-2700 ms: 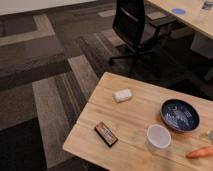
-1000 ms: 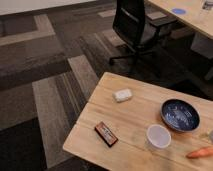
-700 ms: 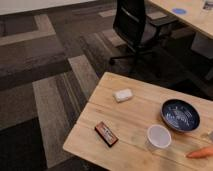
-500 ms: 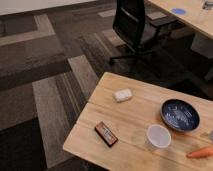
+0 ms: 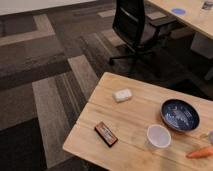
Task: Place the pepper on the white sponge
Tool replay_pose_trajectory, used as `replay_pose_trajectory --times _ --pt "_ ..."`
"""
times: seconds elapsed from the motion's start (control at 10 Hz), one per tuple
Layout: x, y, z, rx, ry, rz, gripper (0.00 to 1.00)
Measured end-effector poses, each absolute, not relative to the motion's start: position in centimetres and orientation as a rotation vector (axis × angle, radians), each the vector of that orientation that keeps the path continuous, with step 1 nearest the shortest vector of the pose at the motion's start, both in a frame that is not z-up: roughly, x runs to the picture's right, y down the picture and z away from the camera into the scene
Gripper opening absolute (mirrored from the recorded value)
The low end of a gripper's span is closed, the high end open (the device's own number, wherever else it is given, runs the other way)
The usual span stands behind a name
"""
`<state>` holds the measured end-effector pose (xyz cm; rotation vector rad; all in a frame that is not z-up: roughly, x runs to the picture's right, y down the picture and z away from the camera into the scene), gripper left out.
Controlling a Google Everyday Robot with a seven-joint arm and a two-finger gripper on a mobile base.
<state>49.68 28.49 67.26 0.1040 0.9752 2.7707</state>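
Note:
The orange-red pepper [image 5: 200,152] lies on its side at the near right corner of the wooden table [image 5: 131,119], partly cut off by the picture's edge. The white sponge [image 5: 122,95] rests flat near the table's far left edge, well apart from the pepper. Between them stand a blue bowl and a white cup. The gripper is mostly out of view, and only a small grey part of it shows at the right edge.
A dark blue bowl [image 5: 166,107] sits right of centre and a translucent white cup [image 5: 158,136] in front of it. A flat red-and-black box [image 5: 106,134] lies near the front left edge. A black office chair [image 5: 132,22] and a second table [image 5: 192,17] stand beyond, on patterned carpet.

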Motion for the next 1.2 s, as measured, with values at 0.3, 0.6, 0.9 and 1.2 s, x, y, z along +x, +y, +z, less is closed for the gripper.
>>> replay_pose_trajectory --times 0.3,0.6,0.9,1.2 --pt "49.7 29.7 69.2 0.084 1.057 2.725 0.65" --pt "49.5 28.8 71.0 0.063 1.079 2.684 0.54" --pt "49.0 26.4 67.9 0.085 0.958 2.720 0.01" --pt "47.3 25.6 63.8 0.054 0.949 2.659 0.00"
